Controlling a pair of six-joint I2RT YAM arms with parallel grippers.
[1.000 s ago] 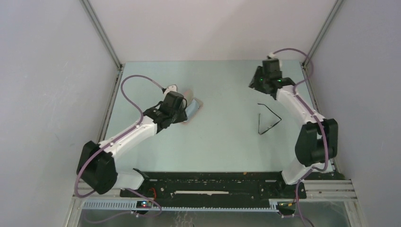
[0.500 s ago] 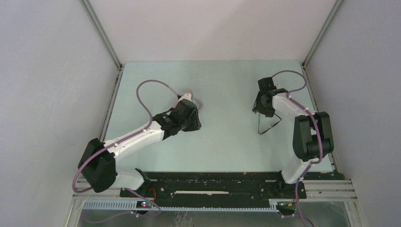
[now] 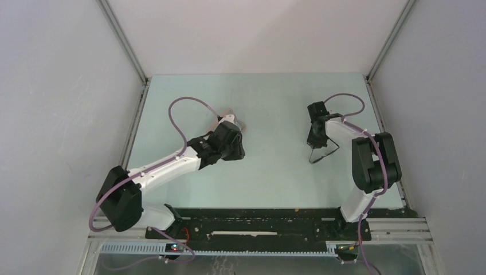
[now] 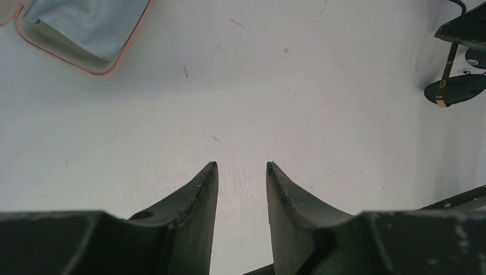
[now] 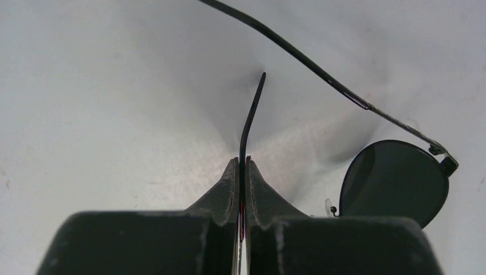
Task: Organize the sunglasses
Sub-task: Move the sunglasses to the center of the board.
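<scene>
I see even, diffuse light throughout; soft shadows fan beneath the sunglasses (image 5: 393,182); overhead view slightly soft.

Pale green table (image 3: 269,177), grey walls (image 3: 57,103)

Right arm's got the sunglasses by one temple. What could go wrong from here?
1. The right gripper pinches only one thin temple of the sunglasses; on a lift the frame may swing, slip or bend.
2. The other temple stands splayed, so the pair likely won't fit the case unfolded.
3. The cloth lies in the case, and the left gripper is open, holding nothing.
</scene>
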